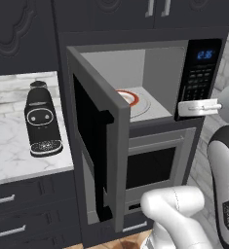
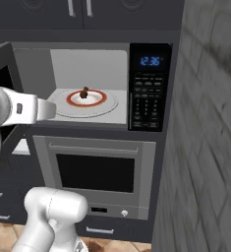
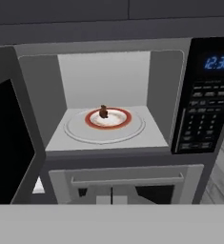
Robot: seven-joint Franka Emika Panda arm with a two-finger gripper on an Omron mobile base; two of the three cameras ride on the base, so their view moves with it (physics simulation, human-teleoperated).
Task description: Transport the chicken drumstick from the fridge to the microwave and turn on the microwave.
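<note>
The microwave (image 3: 173, 95) stands open, its door (image 1: 104, 146) swung out to the left. Inside, the small golden-brown chicken drumstick (image 3: 103, 112) (image 2: 84, 92) lies on a red-rimmed plate (image 3: 120, 120) on the glass turntable. The blue display (image 3: 218, 62) and black keypad (image 3: 203, 119) are on the right side. My gripper (image 3: 111, 196) (image 1: 184, 108) (image 2: 52, 109) hangs in front of the opening, back from the drumstick, with its fingertips together and nothing between them. The fridge is out of view.
A grey oven with a wide window (image 2: 95, 172) sits right under the microwave. A black coffee machine (image 1: 40, 119) stands on the marble counter (image 1: 9, 146) to the left. A tiled wall (image 2: 210, 147) closes the right side. The open door juts into the room.
</note>
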